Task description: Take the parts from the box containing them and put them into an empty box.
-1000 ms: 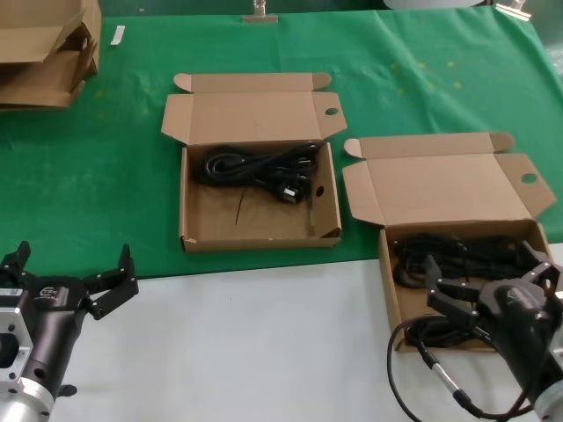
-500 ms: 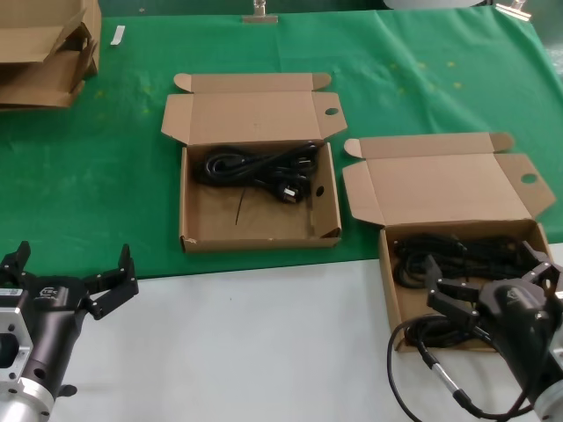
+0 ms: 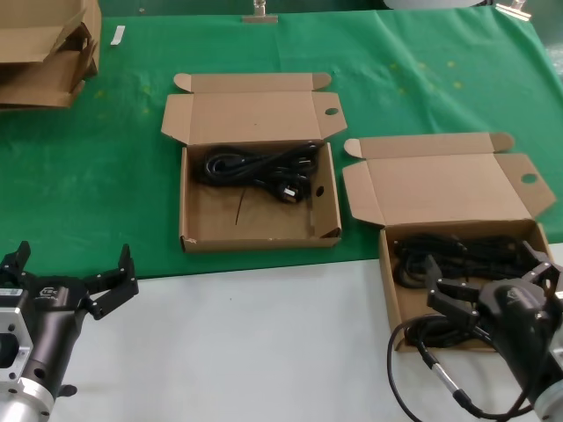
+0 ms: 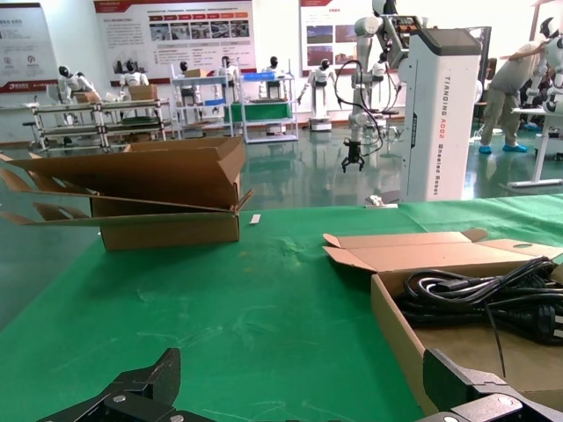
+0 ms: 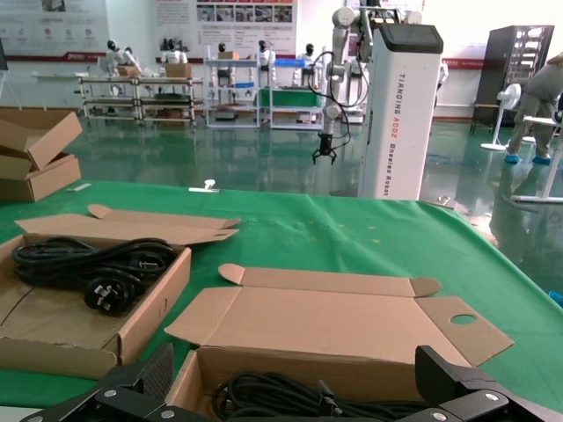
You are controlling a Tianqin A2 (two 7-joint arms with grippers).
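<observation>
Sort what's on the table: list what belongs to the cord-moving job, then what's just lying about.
Job items:
- source box under the right tool, open
- power cords inside it
- receiving box, one cord bundle already inside
- left tool, open, waiting

Lying about:
- stack of open cardboard boxes
- white tag
- metal clip

"TIANQING A002 Wheeled Robot" ran vertically down the white machine column [image 4: 437, 114] in the left wrist view; same column [image 5: 400, 114] in the right wrist view showed "TIANQING A002". Wall posters [image 4: 174, 26] carried text, too small to read.
</observation>
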